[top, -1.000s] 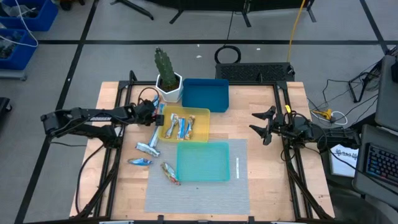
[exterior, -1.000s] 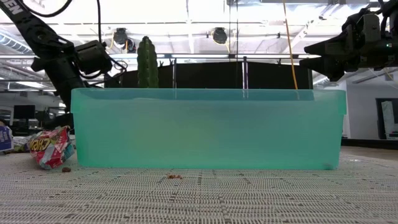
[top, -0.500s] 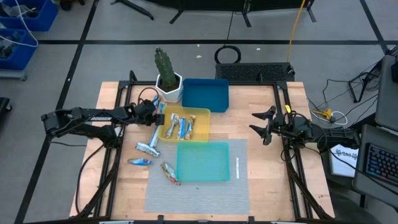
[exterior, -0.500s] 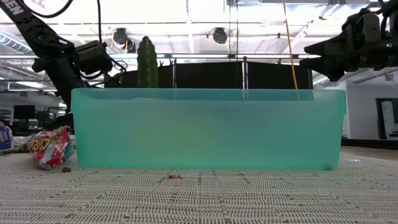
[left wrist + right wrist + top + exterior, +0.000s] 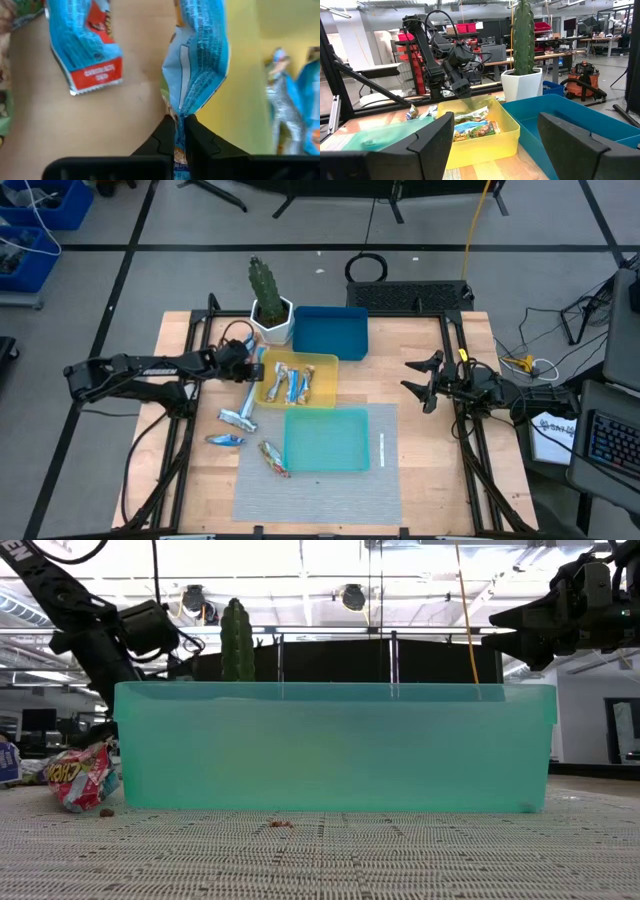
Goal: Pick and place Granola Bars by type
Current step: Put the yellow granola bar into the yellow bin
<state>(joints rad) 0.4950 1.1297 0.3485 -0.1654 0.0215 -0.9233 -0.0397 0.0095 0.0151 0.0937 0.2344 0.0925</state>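
- While the left gripper (image 5: pixel 180 131) sits at the left edge of the yellow tray (image 5: pixel 325 365), left of centre in the high view, its fingers (image 5: pixel 162 135) are pinched together on the end of a blue-wrapped granola bar (image 5: pixel 200 55).
- Beside that bar in the left wrist view, another blue bar with a red label (image 5: pixel 85 45) lies flat on the bare wood of the tabletop (image 5: pixel 75 130).
- Several more bars (image 5: pixel 292 385) lie inside the yellow tray.
- Four loose bars (image 5: pixel 240 418) lie on the tabletop below the left gripper in the high view, left of the teal tray (image 5: pixel 326 440), the lowest just beside it.
- A dark blue tray (image 5: pixel 331 332) and a potted cactus (image 5: pixel 266 295) stand above the yellow tray in that view.
- At centre right of the high view, the right gripper (image 5: pixel 424 385) hovers with its fingers spread wide, holding nothing.
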